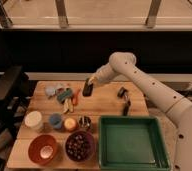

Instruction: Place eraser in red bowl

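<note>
The eraser (87, 88), a small black block, hangs upright a little above the back middle of the wooden table. My gripper (91, 81) is shut on its top end, with the white arm reaching in from the right. The red bowl (43, 149) sits at the table's front left corner, well below and left of the gripper, with a pale glint in its middle.
A purple bowl of beads (80, 146) stands right of the red bowl, and a green tray (131, 142) fills the front right. Small cups (55, 121) and a white container (33, 120) line the left middle. A teal block (64, 95) and a black handled tool (124, 100) lie further back.
</note>
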Robot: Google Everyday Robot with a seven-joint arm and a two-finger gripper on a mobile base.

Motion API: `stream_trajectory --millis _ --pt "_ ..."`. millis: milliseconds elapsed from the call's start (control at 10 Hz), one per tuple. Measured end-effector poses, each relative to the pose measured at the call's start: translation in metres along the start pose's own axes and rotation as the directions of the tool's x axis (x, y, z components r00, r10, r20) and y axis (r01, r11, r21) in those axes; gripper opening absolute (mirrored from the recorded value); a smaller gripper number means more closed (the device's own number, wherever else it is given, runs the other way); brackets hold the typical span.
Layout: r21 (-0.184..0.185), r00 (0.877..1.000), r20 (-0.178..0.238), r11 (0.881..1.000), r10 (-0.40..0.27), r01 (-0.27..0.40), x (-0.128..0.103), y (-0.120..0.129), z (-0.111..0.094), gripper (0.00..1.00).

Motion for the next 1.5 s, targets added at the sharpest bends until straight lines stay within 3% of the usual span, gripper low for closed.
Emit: stream_trajectory --millis 100,300,800,1100,1500 --pt "0.036 1.0 0.019 0.999 -0.002 0.001 -0.005 -0.01 -0.01 0.0" --pt "0.069 0.997 0.074 0.998 -0.019 0.014 -0.028 -0.035 -0.014 0.0" --pt "0.126 0.973 0.23 0.992 -0.03 0.0 -0.114 -0.105 0.001 0.0" --pt "0.156 0.958 0.286 0.985 0.022 -0.069 -0.17 -0.138 0.01 0.0" --pt "0.159 0.954 0.298 0.983 0.037 -0.087 -0.18 -0.142 0.011 0.0"
